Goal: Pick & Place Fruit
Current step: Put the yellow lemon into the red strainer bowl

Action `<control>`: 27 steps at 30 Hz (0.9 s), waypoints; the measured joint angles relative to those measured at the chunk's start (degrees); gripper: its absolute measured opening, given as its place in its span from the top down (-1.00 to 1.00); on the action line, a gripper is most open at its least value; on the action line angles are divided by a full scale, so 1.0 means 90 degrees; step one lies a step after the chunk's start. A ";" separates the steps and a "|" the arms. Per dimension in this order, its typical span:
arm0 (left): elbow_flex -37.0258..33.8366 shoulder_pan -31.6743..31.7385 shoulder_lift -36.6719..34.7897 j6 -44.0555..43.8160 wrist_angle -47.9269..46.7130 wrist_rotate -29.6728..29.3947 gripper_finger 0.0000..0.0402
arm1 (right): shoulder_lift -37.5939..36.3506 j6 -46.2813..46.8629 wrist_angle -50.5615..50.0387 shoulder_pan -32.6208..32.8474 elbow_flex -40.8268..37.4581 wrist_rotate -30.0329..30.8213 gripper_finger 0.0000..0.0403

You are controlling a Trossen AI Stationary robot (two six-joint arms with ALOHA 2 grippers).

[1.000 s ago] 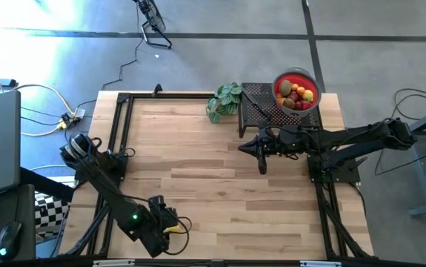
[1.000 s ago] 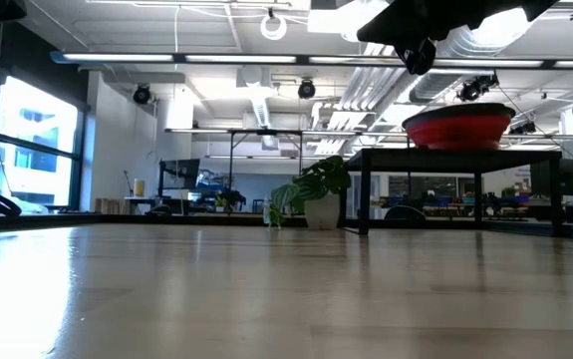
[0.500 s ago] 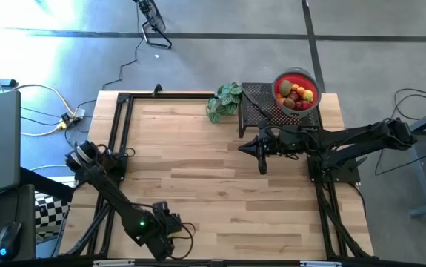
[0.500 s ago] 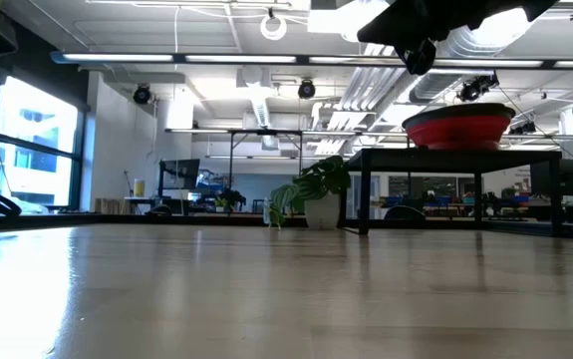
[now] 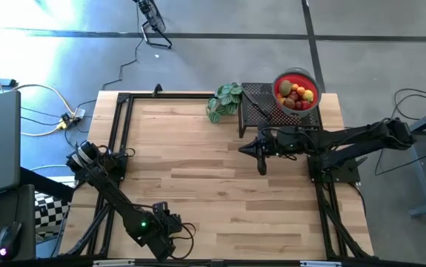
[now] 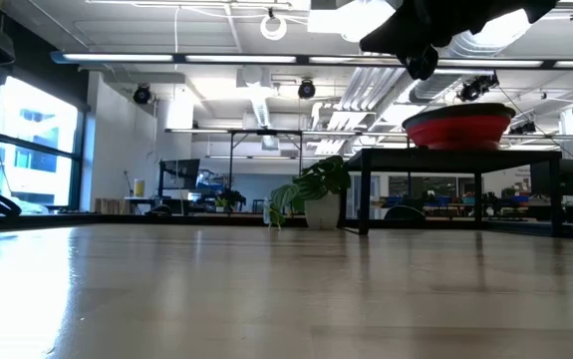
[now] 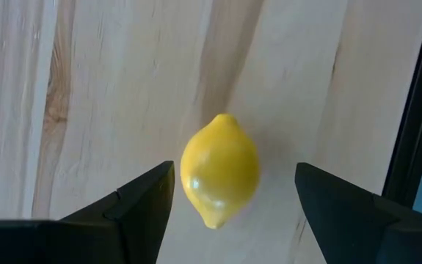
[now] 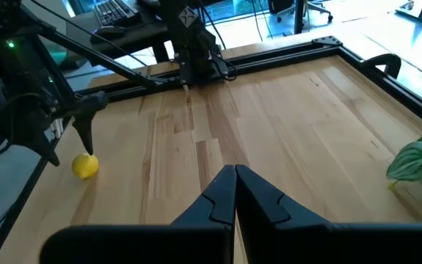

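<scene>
A yellow lemon (image 7: 220, 170) lies on its side on the wooden table, near the front left corner; it also shows in the right wrist view (image 8: 85, 166). My left gripper (image 7: 233, 202) hangs open just above it, pointing steeply down, with one finger on either side and a small gap to each. In the high view this gripper (image 5: 172, 231) covers the lemon. My right gripper (image 5: 261, 165) is shut and empty, held high over the table's right middle. More fruit (image 5: 295, 95) fills a red bowl (image 5: 281, 80) on a black stand (image 5: 255, 107) at the far right.
A green leafy plant (image 5: 224, 101) stands at the far edge beside the black stand. A black frame rail (image 7: 416, 125) runs close beside the lemon at the table's edge. Bare wood spreads between the two arms.
My left gripper has sunk toward the lemon and shifted slightly toward the table's near edge, staying open.
</scene>
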 joint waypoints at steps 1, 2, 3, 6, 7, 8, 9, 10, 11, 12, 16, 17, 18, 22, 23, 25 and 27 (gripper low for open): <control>-0.0010 0.0000 0.0000 0.0000 0.0009 0.0000 -0.38 | 0.0044 0.0000 0.0019 -0.0002 -0.0002 -0.0002 0.99; -0.0030 0.0000 0.0000 0.0000 0.0012 0.0003 -0.38 | 0.0060 0.0000 -0.0012 0.0000 0.0000 0.0000 0.99; -0.0059 0.0000 0.0000 0.0001 -0.0002 0.0008 -0.38 | 0.0089 0.0000 -0.0029 0.0000 -0.0004 -0.0001 0.99; -0.0180 0.0000 0.0000 -0.0001 0.0017 0.0010 -0.38 | 0.0326 0.0000 0.0121 -0.0002 0.0000 -0.0001 0.99; -0.0224 0.0000 0.0000 -0.0001 0.0012 0.0011 -0.38 | 0.0390 0.0000 0.0063 -0.0002 -0.0001 0.0004 0.99; -0.0261 0.0000 0.0000 -0.0001 0.0019 0.0012 -0.38 | 0.0484 0.0000 0.0070 -0.0002 -0.0010 0.0030 0.99; -0.0295 0.0000 0.0000 -0.0001 0.0051 0.0012 -0.38 | 0.0601 0.0000 0.0170 0.0000 -0.0010 0.0104 0.99; -0.0319 0.0000 0.0000 -0.0001 0.0075 0.0012 -0.38 | 0.0713 0.0000 0.0279 0.0000 -0.0007 0.0151 0.99; -0.0330 0.0000 0.0000 -0.0001 0.0075 0.0013 -0.38 | 0.0800 -0.0001 0.0298 0.0000 -0.0002 0.0158 0.99; -0.0333 0.0000 0.0000 -0.0001 0.0078 0.0015 -0.38 | 0.0889 -0.0001 0.0277 -0.0001 -0.0002 0.0163 0.99; -0.0333 0.0000 0.0000 0.0002 0.0247 0.0015 -0.38 | 0.1286 -0.0002 0.0439 -0.0002 -0.0002 0.0165 0.99; -0.0333 0.0000 0.0000 0.0008 0.0298 0.0015 -0.38 | 0.1366 -0.0002 0.0476 -0.0002 -0.0002 0.0165 0.99; -0.0333 0.0000 0.0000 0.0030 0.0333 0.0015 -0.38 | 0.1444 0.0000 0.0571 0.0000 -0.0002 0.0165 0.99; -0.0333 0.0000 0.0007 0.0047 0.0367 0.0015 -0.38 | 0.1617 0.0000 0.0712 -0.0001 -0.0002 0.0145 0.99; -0.0333 0.0000 0.0013 0.0048 0.0362 0.0011 -0.38 | 0.1617 -0.0001 0.0709 -0.0002 -0.0002 0.0144 0.99; -0.0333 0.0000 0.0022 0.0050 0.0340 0.0001 -0.38 | 0.1612 0.0000 0.0746 0.0000 -0.0002 0.0143 0.99; -0.0333 0.0002 0.0024 0.0050 0.0371 -0.0012 -0.38 | 0.1610 0.0000 0.0746 0.0000 -0.0002 0.0143 0.99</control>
